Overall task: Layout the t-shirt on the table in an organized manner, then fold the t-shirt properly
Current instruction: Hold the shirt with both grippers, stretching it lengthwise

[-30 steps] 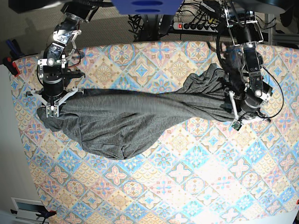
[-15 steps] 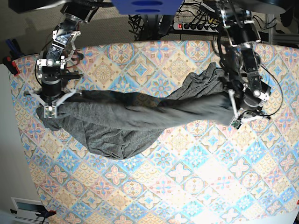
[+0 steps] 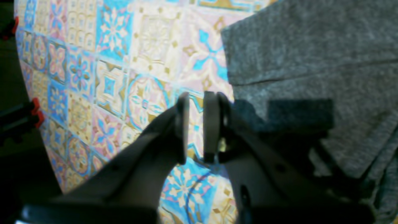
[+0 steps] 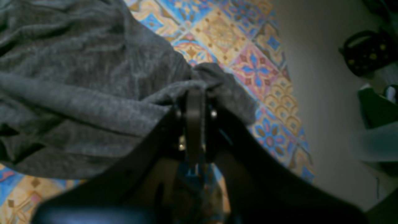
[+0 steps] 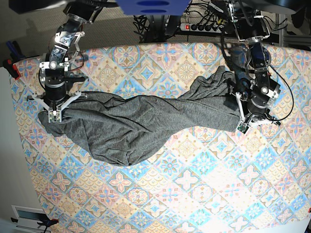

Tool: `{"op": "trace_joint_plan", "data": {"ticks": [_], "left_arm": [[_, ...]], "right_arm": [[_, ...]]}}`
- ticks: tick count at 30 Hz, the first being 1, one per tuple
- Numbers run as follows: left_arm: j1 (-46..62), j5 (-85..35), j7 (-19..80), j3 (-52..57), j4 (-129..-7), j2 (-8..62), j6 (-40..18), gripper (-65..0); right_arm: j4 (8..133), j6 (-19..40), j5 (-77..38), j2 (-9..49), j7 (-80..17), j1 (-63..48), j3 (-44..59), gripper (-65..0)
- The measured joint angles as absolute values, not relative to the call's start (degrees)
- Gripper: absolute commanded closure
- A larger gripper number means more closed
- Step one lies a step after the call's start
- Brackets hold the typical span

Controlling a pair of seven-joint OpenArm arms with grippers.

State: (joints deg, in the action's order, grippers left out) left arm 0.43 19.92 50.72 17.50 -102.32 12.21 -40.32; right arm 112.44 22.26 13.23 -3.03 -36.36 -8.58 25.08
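Your t-shirt (image 5: 141,128) lay stretched in a twisted band across the upper half of the base view, on the table (image 5: 204,194), with its bulk sagging toward the lower left and a bunched lobe at the upper right. It was not flat: folds and a rope-like twist ran through the middle.

Your right claw (image 4: 194,93), at the left of the base view, was clamped tight on a pinch of grey fabric; the right wrist view showed the cloth gathered over the closed tips. Your left claw (image 3: 196,127), at the right of the base view, held nothing. In the left wrist view its jaws stood nearly together with a narrow gap, only patterned cloth showing between them, and the shirt's edge lay just beside them to the right.

You were in the layout step, judging by the twist; folding had not begun. The next move likely called for the left claw to open, shift onto the shirt's edge beside it, and close on a single corner or hem. Then both arms could draw apart and lift lightly to shake out the twist before laying the shirt flat.
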Motion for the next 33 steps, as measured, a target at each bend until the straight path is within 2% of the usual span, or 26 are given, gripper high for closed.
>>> {"op": "trace_joint_plan", "data": {"ticks": [3, 7, 9, 14, 19, 29, 33], "left_arm": [[-0.7, 19.7, 50.6, 17.3, -101.9, 11.8, -40.6, -10.2], [-5.5, 19.5, 50.5, 17.5, -97.0, 11.7, -40.4, -21.9], [-7.7, 18.8, 50.1, 20.4, -94.1, 10.7, -40.6, -25.3], [-13.3, 19.4, 50.5, 31.9, -83.2, 6.9, -40.5, -24.6], [-14.7, 17.4, 47.8, 31.9, -72.8, 6.8, -40.0, -24.6], [-14.6, 15.0, 48.5, 31.8, -72.1, 6.0, -39.4, -24.6], [-12.6, 14.2, 48.0, 28.3, -73.9, 6.4, -39.0, -24.6]], "right_arm": [[112.4, 22.2, 13.0, -3.0, -36.3, -8.5, 24.9, 0.0], [112.5, 22.3, 13.2, -3.0, -36.5, -8.7, 24.9, 0.0], [112.5, 22.3, 13.2, -3.0, -36.2, -8.7, 24.9, 0.0], [112.5, 22.3, 13.2, -3.0, -36.4, -8.6, 24.9, 0.0], [112.5, 22.2, 13.2, -3.0, -36.4, -8.6, 24.9, 0.0], [112.4, 22.2, 13.2, -3.0, -36.4, -8.6, 24.9, 0.0], [112.4, 22.2, 13.2, -3.0, -36.5, -8.6, 24.9, 0.0]]}}
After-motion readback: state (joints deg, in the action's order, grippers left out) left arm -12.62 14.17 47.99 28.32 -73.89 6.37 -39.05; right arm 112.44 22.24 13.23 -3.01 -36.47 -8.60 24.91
